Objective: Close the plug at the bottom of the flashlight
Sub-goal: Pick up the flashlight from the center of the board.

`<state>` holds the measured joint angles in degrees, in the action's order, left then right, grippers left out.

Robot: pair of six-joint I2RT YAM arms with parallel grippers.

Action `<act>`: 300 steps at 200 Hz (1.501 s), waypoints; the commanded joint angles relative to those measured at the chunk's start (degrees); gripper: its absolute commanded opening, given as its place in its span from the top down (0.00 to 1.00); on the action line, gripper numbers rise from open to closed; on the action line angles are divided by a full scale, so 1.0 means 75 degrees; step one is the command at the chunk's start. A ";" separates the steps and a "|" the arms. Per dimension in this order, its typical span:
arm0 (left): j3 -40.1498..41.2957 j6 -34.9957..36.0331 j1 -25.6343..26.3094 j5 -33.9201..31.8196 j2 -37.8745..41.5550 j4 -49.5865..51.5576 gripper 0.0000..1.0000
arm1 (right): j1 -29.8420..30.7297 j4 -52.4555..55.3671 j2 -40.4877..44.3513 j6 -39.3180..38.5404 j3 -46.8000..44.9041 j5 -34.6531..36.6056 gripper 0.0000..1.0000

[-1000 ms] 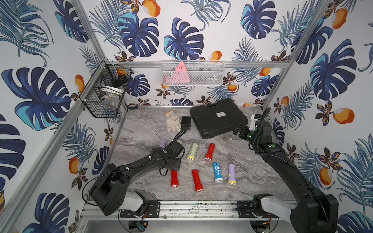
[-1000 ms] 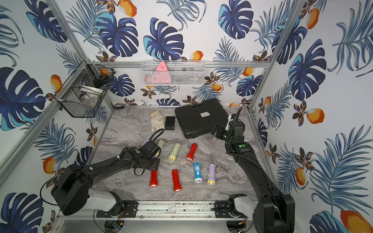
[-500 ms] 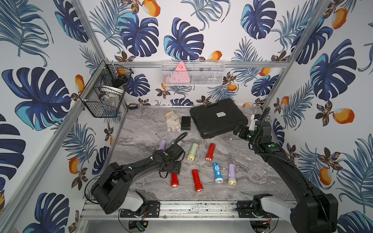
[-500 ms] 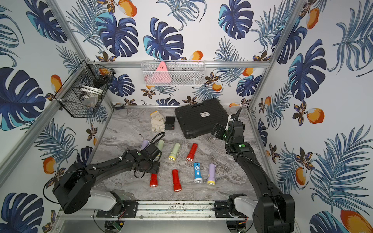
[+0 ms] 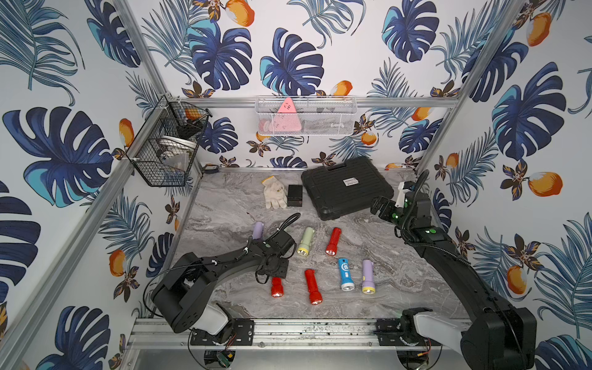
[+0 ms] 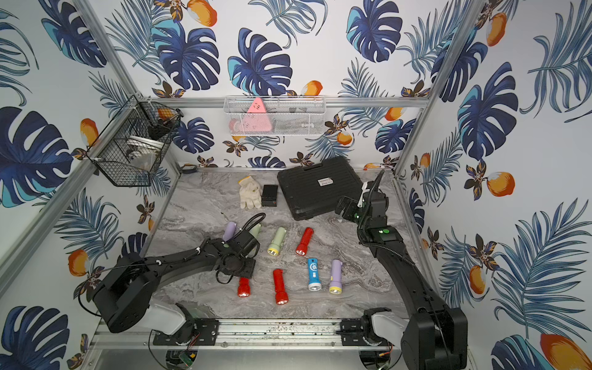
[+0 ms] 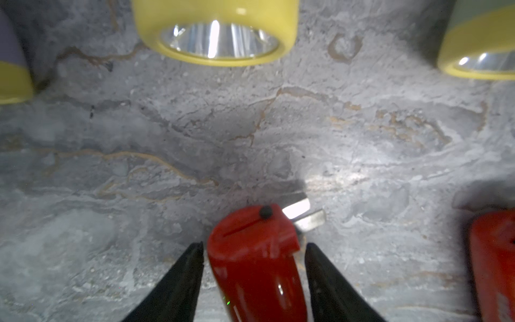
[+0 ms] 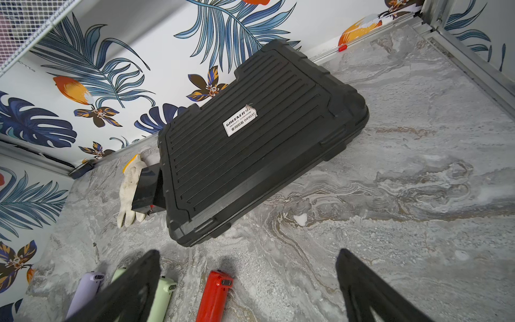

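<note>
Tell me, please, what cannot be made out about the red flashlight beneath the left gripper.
red flashlight tail: left arm covers it in both top views.
left gripper: wrist view blurred; contact with flashlight unclear.
plug prongs: blurred, partly behind the body; fold angle unclear.

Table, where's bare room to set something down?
Bare patches: left of the glove toward the wall; between the black case and the purple flashlight near the right arm; along the front rail. The middle, among the flashlights, is crowded.

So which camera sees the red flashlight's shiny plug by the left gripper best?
Left wrist view: the plug sticks out of the red flashlight close up. In both top views the left arm hides it; the right wrist view misses it.
</note>
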<state>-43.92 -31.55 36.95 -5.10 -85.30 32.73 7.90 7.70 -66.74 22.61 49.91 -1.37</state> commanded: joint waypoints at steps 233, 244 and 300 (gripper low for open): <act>-0.1841 0.1608 0.0043 0.1000 0.1287 -0.1254 1.00 | 0.0001 0.0192 -0.0483 -0.0009 0.0579 -0.0359 0.00; -0.1855 0.1817 0.0042 0.1189 0.1346 -0.1621 1.00 | 0.0001 0.0201 -0.0532 0.0000 0.0686 -0.0558 0.00; -0.0788 0.2668 0.0043 0.1513 0.1941 -0.4760 1.00 | 0.0001 -0.0256 -0.0813 -0.0158 0.1257 -0.3004 0.00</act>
<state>-53.65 -16.14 37.32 4.45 -72.60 12.58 7.92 8.62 -71.57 22.00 57.17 -12.62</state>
